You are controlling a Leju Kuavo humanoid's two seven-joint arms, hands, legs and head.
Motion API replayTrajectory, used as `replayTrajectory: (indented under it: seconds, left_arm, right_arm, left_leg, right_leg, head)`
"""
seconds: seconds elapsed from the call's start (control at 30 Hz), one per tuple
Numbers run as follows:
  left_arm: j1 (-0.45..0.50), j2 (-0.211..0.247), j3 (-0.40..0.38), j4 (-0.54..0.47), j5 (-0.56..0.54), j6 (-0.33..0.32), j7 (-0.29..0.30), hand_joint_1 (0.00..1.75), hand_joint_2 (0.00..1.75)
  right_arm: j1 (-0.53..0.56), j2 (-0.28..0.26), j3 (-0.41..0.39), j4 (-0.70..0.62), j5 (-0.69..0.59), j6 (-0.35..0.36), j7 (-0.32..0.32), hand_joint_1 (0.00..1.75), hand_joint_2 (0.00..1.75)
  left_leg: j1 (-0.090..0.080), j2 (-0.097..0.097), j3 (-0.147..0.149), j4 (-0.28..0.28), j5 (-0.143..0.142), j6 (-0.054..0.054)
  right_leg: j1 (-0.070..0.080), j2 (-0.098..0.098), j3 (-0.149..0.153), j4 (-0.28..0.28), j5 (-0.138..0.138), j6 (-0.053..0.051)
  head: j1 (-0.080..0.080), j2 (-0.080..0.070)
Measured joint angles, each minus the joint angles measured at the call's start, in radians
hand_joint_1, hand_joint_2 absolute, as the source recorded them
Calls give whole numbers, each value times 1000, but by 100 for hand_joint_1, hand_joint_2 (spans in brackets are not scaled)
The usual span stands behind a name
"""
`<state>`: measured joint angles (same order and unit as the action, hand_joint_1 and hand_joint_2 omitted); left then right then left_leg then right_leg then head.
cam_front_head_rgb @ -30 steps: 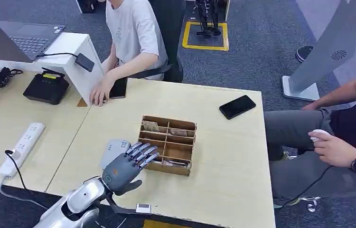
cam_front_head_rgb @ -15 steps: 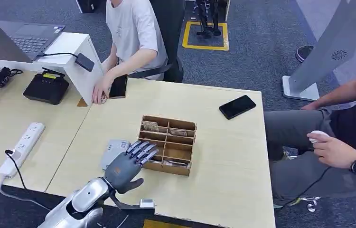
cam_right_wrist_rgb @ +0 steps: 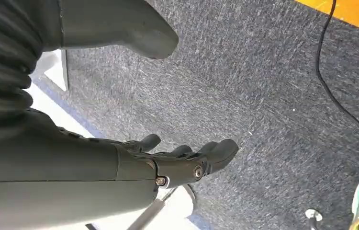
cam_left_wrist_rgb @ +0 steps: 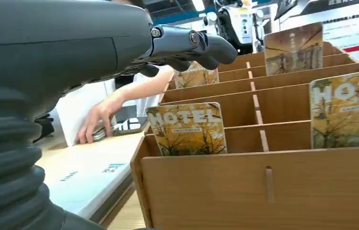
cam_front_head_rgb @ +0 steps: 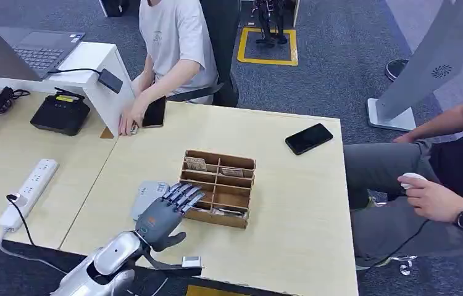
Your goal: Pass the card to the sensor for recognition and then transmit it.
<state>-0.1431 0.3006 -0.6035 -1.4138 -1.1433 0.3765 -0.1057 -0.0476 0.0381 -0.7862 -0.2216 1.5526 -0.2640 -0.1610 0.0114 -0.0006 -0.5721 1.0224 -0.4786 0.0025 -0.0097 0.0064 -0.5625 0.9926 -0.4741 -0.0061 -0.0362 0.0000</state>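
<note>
A wooden divided card box (cam_front_head_rgb: 218, 187) stands mid-table with HOTEL cards upright in its slots. The left wrist view shows one card (cam_left_wrist_rgb: 187, 128) in the nearest corner slot and another card (cam_left_wrist_rgb: 347, 112) beside it. A flat grey-white sensor pad (cam_front_head_rgb: 145, 196) lies on the table against the box's left side. My left hand (cam_front_head_rgb: 166, 213) hovers over the pad and the box's near left corner, fingers (cam_left_wrist_rgb: 192, 45) stretched out above the slots, holding nothing. My right hand (cam_right_wrist_rgb: 182, 163) hangs over grey carpet, fingers loosely apart and empty.
A black phone (cam_front_head_rgb: 308, 138) lies at the table's far right. One person (cam_front_head_rgb: 173, 43) sits at the back with a hand by a phone (cam_front_head_rgb: 154, 113); another (cam_front_head_rgb: 439, 185) sits at the right holding a mouse. A power strip (cam_front_head_rgb: 28, 192) and black device (cam_front_head_rgb: 61, 112) occupy the left table.
My left forearm has shifted slightly right while the hand stays over the box corner. The person at the back still has a hand by the phone, to its left.
</note>
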Motion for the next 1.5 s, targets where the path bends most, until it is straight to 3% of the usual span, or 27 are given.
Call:
replayTrajectory:
  seconds: [1.1, 1.5]
  left_arm:
    - [2, -35, 67, 23, -3, 0, 18, 0, 175]
    - [9, -50, 67, 23, 44, -27, -13, 0, 175]
  right_arm:
    - [-3, 4, 12, 0, -9, -13, -2, 0, 175]
    - [-4, 5, 14, 0, -10, -12, -1, 0, 175]
  left_leg:
    - [0, 0, 0, 0, 0, 0]
    - [0, 0, 0, 0, 0, 0]
  right_leg:
    - [0, 0, 0, 0, 0, 0]
    - [0, 0, 0, 0, 0, 0]
  head:
    - [0, 0]
    - [0, 0]
